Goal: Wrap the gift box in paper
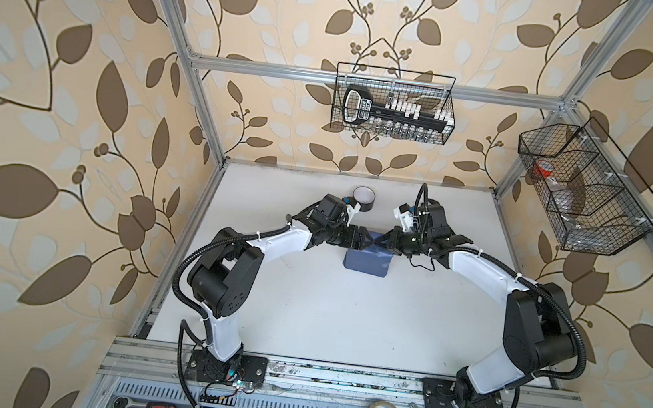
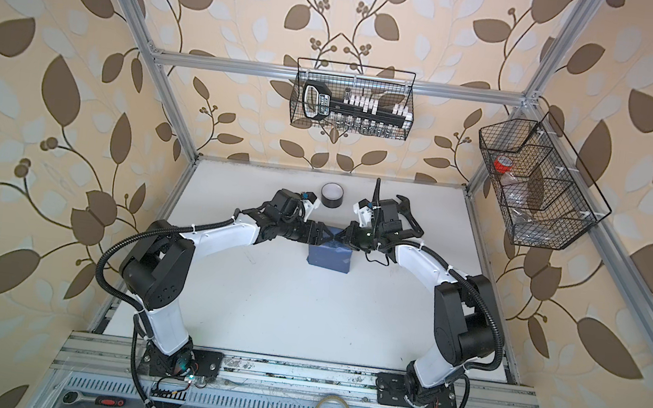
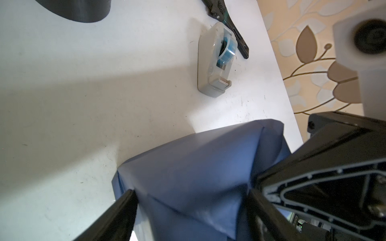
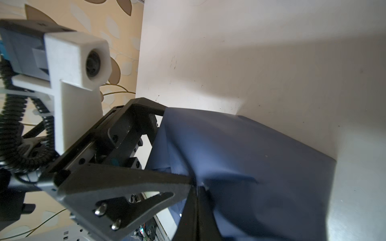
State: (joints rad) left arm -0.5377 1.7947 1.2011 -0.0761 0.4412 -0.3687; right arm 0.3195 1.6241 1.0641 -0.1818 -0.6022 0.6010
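I see the paper lying slate-blue side out on the table. It sits in the middle between the two arms, toward the far half, folded into a flat block. I can't see the box anywhere, because the paper covers every side of that block that shows. In both top views the two grippers reach in from either side and meet tip to tip over the block's far edge.

My left gripper stands wide. In its wrist view one finger lies against one side of the paper and the other finger against the opposite side. A creased, folded end of the sheet fills the gap between them. I can't tell whether they squeeze it or only bracket it.

My right gripper is closed right down, with its two fingers pressed flat together. A pinch of paper is caught at their tip, and creases run out from that spot across the sheet. One fingertip of the left gripper sits just beside that pinch.

Behind the grippers, near the table's far edge, a black tape roll sits apart from the paper. The left wrist view also shows a tape dispenser on the table past the paper, well clear of it, with a black tool just beside it
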